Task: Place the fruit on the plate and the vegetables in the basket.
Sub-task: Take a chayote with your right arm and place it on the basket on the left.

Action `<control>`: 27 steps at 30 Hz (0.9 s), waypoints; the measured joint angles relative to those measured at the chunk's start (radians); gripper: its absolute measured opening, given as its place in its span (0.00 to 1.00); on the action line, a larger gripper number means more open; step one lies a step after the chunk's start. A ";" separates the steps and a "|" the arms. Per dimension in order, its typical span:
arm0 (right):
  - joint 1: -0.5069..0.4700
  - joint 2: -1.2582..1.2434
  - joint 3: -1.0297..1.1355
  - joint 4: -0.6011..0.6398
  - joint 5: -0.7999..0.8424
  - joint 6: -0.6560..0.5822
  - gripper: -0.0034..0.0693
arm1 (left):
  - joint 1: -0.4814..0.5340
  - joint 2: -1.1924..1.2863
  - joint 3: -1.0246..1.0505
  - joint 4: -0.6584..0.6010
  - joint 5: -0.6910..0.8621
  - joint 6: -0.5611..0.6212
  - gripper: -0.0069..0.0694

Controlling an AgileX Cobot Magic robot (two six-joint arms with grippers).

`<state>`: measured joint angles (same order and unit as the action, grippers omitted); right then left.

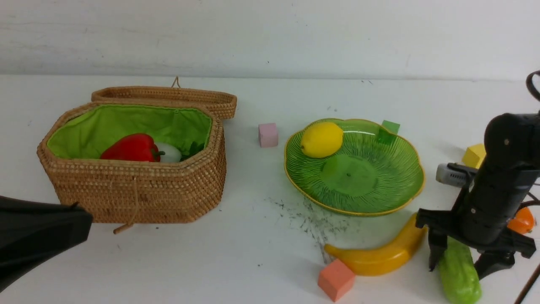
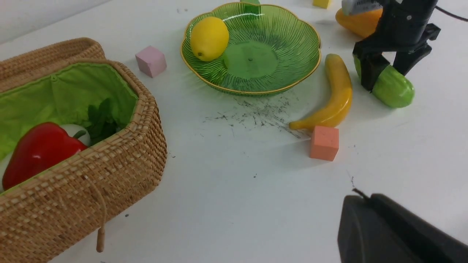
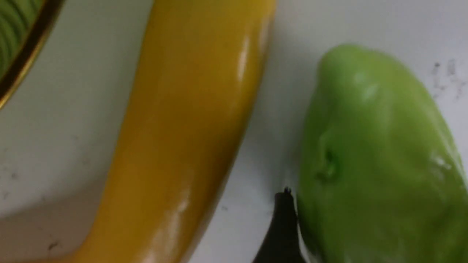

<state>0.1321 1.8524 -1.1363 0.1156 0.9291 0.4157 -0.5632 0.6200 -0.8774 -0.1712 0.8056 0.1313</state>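
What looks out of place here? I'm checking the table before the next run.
Only the dark smudged specks on the white table, between the green plate and the banana: they look like scuffs or dirt. Nothing looks spilled, tipped or broken.

Pink cube, salmon cube, yellow cube (green cube, too).
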 joint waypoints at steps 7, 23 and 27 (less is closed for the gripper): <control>-0.001 0.025 -0.012 0.026 0.009 -0.051 0.66 | 0.000 0.000 0.000 0.000 0.002 0.000 0.07; 0.213 -0.235 -0.205 0.083 0.127 -0.196 0.66 | 0.000 -0.001 0.000 0.171 -0.007 -0.191 0.07; 0.411 -0.144 -0.518 0.196 -0.003 -0.427 0.66 | 0.000 -0.011 0.000 0.372 -0.004 -0.458 0.07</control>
<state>0.5430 1.7079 -1.6548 0.3111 0.9263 -0.0110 -0.5632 0.6087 -0.8774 0.2011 0.8011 -0.3268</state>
